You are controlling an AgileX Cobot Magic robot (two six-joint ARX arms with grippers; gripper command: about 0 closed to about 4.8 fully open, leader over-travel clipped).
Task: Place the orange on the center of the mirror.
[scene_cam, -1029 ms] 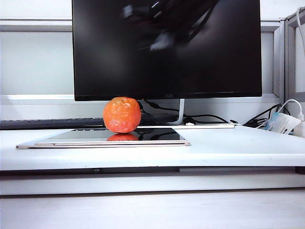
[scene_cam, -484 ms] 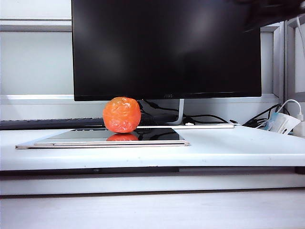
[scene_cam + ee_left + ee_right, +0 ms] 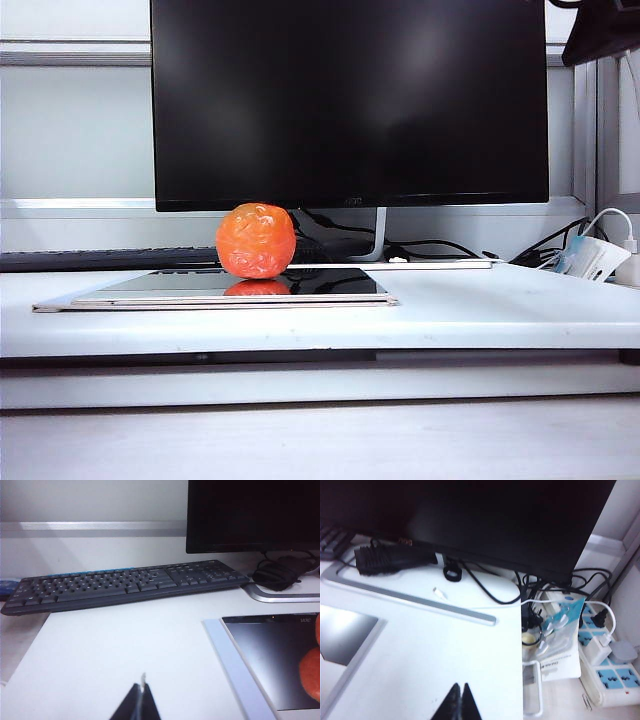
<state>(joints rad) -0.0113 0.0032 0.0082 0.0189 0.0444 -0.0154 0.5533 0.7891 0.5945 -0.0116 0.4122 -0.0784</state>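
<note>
The orange [image 3: 256,240], a glossy red-orange ball, rests on the mirror [image 3: 330,285], near the middle of its width, and its reflection shows just below it. The mirror lies flat on the white desk. Nothing touches the orange. In the left wrist view the orange [image 3: 312,672] shows only at the frame's edge, on the mirror [image 3: 272,655]. My left gripper [image 3: 141,687] is shut and empty over bare desk, beside the mirror. My right gripper [image 3: 459,686] is shut and empty above the desk, away from the mirror's corner [image 3: 345,630]. Part of the right arm [image 3: 602,28] shows high at the right.
A big black monitor [image 3: 350,100] stands behind the mirror on a silver foot [image 3: 410,600]. A black keyboard [image 3: 125,582] lies at the back left. Cables, a packet and a power strip [image 3: 612,675] crowd the right end of the desk.
The right arm, blurred in front of the monitor a second ago, has swung up and away to the upper right corner. The orange and the mirror have not moved.
</note>
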